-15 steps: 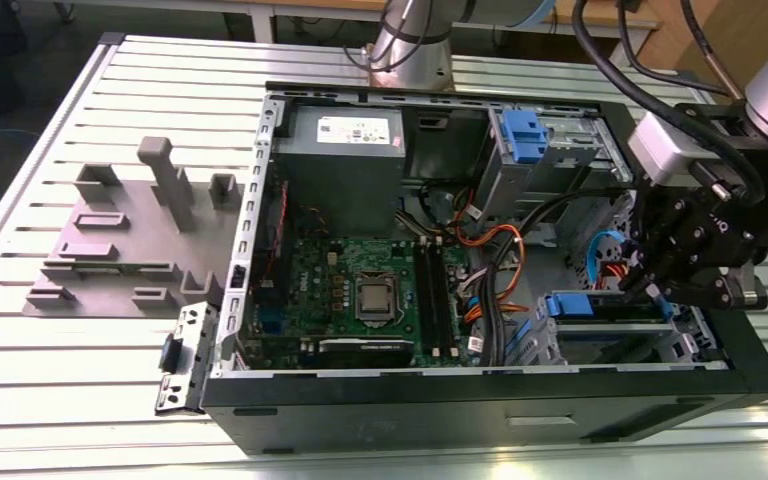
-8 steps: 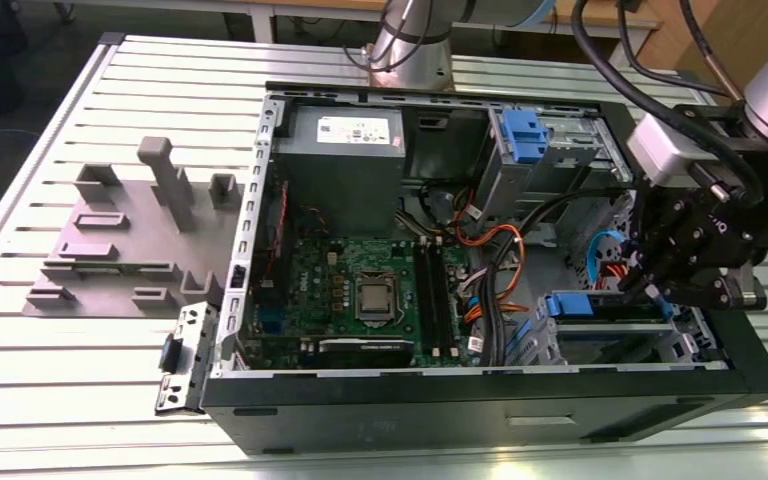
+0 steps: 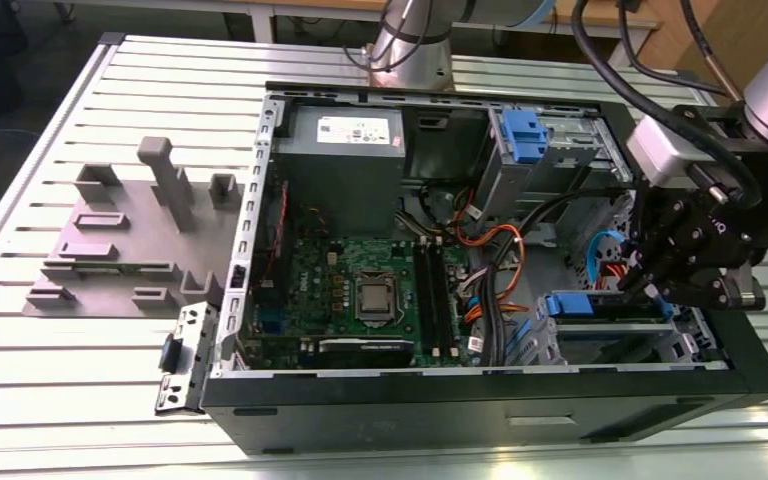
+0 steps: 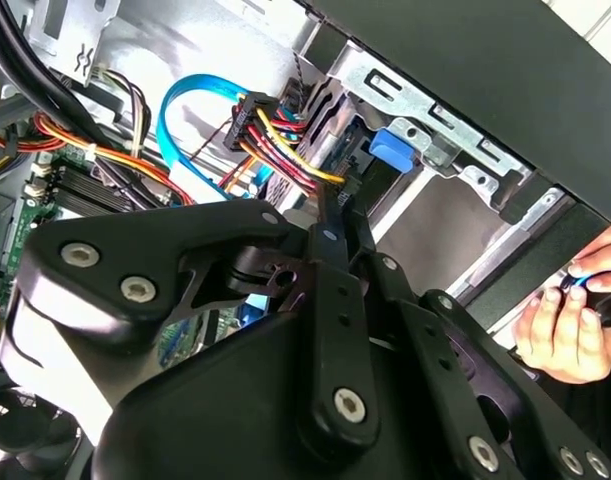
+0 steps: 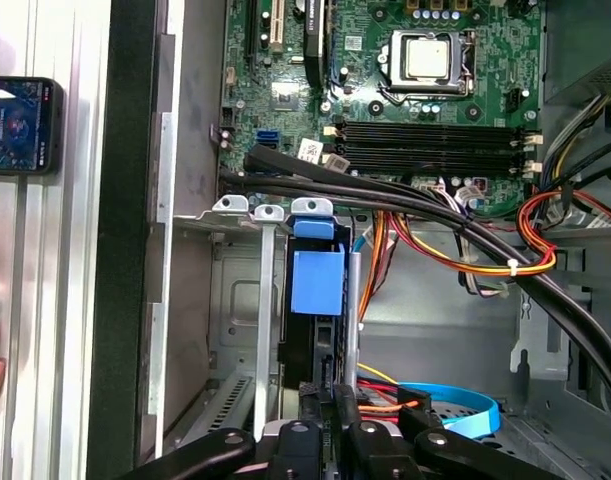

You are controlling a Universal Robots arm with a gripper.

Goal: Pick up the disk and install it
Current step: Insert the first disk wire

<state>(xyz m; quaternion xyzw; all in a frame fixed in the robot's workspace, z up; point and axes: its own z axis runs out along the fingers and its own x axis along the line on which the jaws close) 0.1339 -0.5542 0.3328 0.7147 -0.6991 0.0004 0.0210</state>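
Disk (image 5: 316, 285) looks already slotted on edge in the case's (image 3: 491, 395) drive cage (image 5: 235, 300), gripper (image 3: 684, 270) right over it, can't tell if clamped or loose, so I'd guess we're at final seating, needing a straight push.

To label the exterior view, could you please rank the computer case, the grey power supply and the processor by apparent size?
Largest to smallest:
1. computer case
2. grey power supply
3. processor
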